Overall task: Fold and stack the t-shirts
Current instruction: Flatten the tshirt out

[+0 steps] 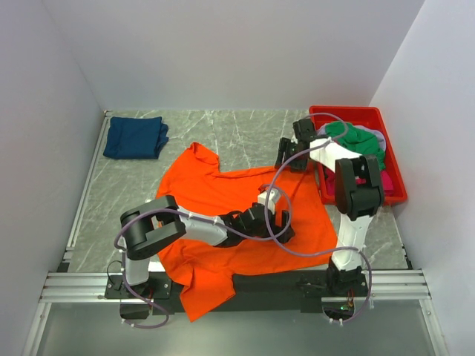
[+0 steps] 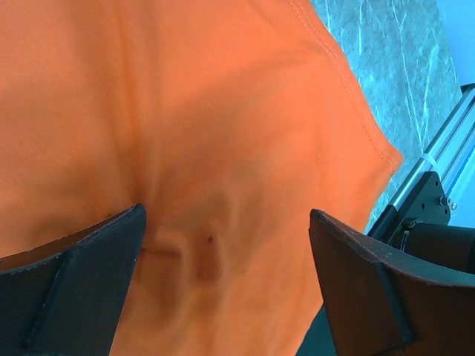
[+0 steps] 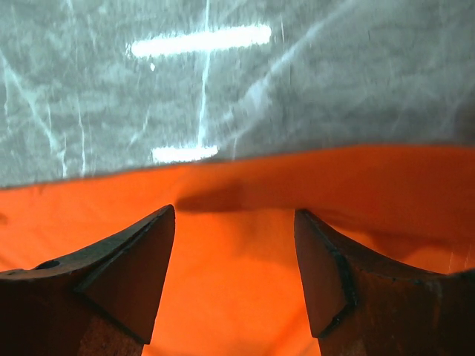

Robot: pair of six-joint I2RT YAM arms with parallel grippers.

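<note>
Orange shirt (image 1: 215, 194) under wide left jaws; edge below right jaws

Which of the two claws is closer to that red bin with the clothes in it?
The right. The right claw hovers at the far edge of the orange shirt, near the red bin; the left claw is over the shirt's middle, farther off.

We count five t-shirts: one orange t-shirt (image 1: 223, 193), one navy t-shirt (image 1: 133, 138), one green t-shirt (image 1: 356, 141), one magenta t-shirt (image 1: 387, 182) and one grey t-shirt (image 1: 377, 137), though we cannot tell whether that heap hides more. We count one red bin (image 1: 345, 111), one desk (image 1: 223, 126), and two claws: the left claw (image 2: 226, 215) and the right claw (image 3: 234, 215).
</note>
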